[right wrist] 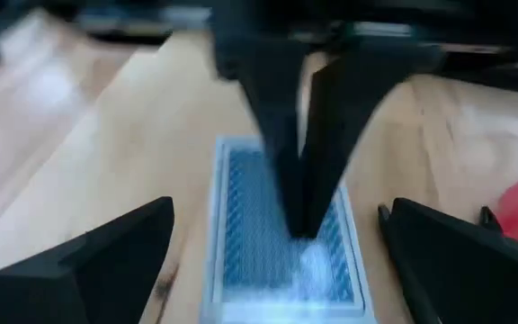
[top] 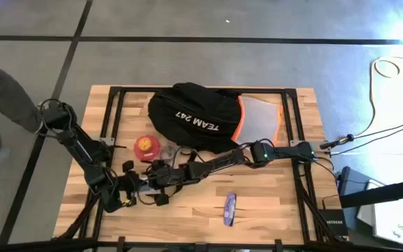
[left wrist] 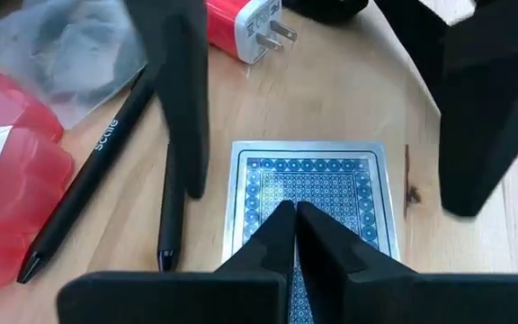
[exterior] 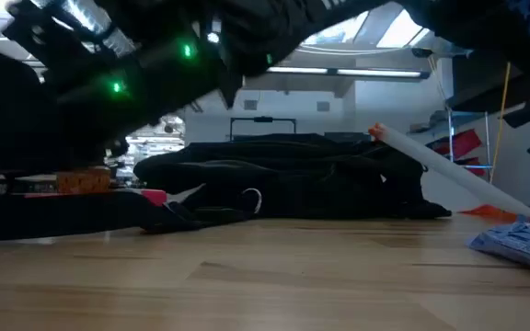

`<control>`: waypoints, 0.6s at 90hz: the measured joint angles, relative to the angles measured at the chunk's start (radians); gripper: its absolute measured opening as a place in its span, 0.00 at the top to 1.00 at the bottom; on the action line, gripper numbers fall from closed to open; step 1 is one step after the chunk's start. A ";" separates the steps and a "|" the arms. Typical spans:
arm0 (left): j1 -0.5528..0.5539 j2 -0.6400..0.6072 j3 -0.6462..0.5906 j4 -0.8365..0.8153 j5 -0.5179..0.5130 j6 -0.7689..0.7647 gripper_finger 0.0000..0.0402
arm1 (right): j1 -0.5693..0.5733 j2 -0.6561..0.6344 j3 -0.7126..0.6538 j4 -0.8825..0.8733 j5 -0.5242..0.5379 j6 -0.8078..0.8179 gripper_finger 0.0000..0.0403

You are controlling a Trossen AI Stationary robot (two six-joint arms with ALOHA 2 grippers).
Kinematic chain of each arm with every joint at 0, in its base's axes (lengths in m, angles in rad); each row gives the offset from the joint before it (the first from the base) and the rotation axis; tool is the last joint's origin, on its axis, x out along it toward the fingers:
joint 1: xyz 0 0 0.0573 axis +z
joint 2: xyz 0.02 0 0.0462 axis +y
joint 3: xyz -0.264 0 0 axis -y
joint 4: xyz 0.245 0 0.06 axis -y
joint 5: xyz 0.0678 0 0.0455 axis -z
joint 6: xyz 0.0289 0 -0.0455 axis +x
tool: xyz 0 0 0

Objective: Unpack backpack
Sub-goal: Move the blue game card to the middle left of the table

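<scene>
The step in hand seems to be the sorting of things that are already out of the backpack [top: 194,115], not the reaching into it. Both grippers meet over a blue patterned pack of cards [left wrist: 331,180] that lies flat on the table [top: 271,203].

The left gripper [left wrist: 295,209] has its two fingers pressed together, and their tips stand on the top face of the pack. I cannot tell if they pinch anything or only press the pack down. The right gripper [right wrist: 277,216] is spread wide and faces the left one from the opposite side. One of its fingers stands at each long side of the pack, and neither seems to touch it.

In my judgement the next move calls for the right gripper to come lower and close on the two long edges, while the left one holds the pack steady. The pack is thin and lies flat on the wood, so the fingers must go very near to the table to catch it. A black pen [left wrist: 88,189] lies just beside the pack, close to one right finger, and it could be pushed away.

The backpack lies beyond both grippers, toward the far edge of the table, apart from them and not touched.
</scene>
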 joint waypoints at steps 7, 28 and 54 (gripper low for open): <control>0.000 0.000 0.000 0.007 0.001 -0.002 1.00 | 0.002 -0.001 0.088 -0.200 0.027 -0.028 0.01; 0.000 -0.015 0.024 -0.008 -0.029 0.021 1.00 | 0.016 -0.089 0.157 -0.581 0.232 0.026 0.02; -0.058 -0.183 0.109 0.024 -0.160 0.256 1.00 | 0.145 -0.175 0.159 -0.903 0.330 0.178 0.02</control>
